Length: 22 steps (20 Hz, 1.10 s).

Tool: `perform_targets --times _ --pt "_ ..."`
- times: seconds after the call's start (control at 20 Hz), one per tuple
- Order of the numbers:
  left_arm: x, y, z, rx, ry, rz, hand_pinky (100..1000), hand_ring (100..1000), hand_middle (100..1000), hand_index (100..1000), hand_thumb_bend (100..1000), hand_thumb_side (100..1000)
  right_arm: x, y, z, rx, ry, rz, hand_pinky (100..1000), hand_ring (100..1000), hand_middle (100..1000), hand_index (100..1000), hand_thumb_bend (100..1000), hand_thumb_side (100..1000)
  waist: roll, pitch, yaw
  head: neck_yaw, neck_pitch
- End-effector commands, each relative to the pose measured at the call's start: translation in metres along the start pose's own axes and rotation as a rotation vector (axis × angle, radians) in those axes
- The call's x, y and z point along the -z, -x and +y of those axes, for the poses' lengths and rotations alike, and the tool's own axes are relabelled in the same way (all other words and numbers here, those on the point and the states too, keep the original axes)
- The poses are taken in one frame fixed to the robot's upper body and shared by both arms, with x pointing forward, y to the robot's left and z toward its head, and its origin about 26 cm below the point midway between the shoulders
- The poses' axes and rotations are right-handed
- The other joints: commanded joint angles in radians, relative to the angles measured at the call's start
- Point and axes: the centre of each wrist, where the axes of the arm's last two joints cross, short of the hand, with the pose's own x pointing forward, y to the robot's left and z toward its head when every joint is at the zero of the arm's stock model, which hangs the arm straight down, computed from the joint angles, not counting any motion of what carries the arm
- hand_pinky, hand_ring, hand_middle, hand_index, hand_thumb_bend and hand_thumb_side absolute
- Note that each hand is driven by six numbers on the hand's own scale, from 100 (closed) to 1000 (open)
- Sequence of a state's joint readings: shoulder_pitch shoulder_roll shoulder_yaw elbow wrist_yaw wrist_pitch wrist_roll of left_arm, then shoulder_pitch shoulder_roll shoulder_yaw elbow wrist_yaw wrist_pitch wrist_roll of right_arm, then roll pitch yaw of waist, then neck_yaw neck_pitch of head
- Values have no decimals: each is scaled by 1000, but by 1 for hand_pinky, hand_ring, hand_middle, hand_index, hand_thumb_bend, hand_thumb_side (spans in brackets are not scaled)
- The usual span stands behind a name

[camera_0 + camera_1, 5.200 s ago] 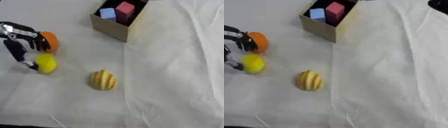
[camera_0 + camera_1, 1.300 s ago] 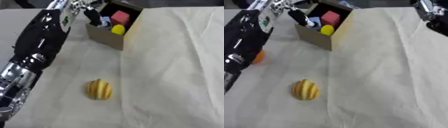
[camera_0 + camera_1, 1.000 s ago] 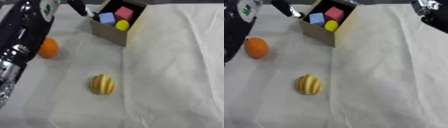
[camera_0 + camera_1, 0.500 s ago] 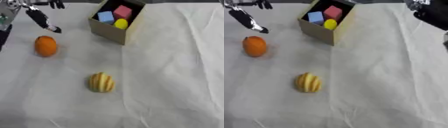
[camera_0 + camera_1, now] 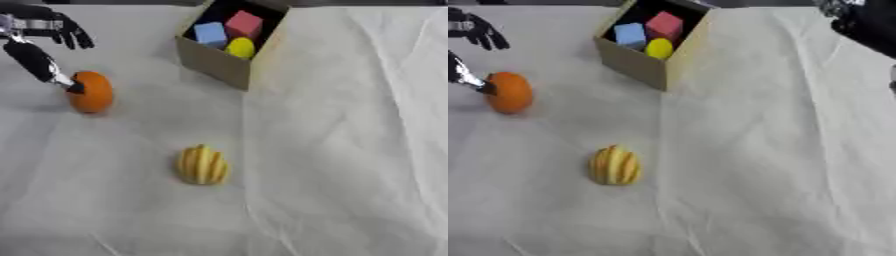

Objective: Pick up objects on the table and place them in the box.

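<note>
A cardboard box (image 5: 215, 64) stands at the top middle and holds a blue cube (image 5: 210, 34), a red cube (image 5: 244, 23) and a yellow ball (image 5: 241, 47). An orange (image 5: 92, 92) lies on the white cloth at the left. My left hand (image 5: 45, 31) hovers just above and left of it, open with fingers spread, and one long digit reaches down to the orange's top left. A yellow striped bread roll lies in the middle, apart from both hands. My right hand (image 5: 866, 22) shows as a dark shape at the top right corner.
A white wrinkled cloth (image 5: 341, 150) covers the table, with a fold running down from the box. The right half and the front hold nothing but cloth.
The left arm has pulled back from over the box to the left and come down beside the orange. The yellow ball now lies in the box.
</note>
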<state>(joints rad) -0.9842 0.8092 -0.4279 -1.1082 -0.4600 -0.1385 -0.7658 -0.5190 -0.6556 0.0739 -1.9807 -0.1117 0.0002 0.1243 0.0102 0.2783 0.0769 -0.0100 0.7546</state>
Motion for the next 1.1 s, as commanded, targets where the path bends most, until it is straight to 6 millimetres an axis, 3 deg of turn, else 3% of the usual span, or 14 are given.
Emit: perform_targets --times 0.05,0.55,1.1 --pt "-20 5 10 -28 8 46 817 788 775 862 643 414 3 -9 -6 -25 8 -31 925 700 650 800 100 551 0 -16 -1 5 -14" --pt "-8 18 -4 -22 7 148 815 790 778 887 667 375 3 -8 -5 -14 12 -32 925 700 650 800 100 553 -5 -12 -7 17 -26" --pt "12 27 -18 -42 -6 143 787 758 740 833 527 370 3 -8 -6 -13 22 -32 926 699 651 800 100 554 -11 -3 -11 18 -31"
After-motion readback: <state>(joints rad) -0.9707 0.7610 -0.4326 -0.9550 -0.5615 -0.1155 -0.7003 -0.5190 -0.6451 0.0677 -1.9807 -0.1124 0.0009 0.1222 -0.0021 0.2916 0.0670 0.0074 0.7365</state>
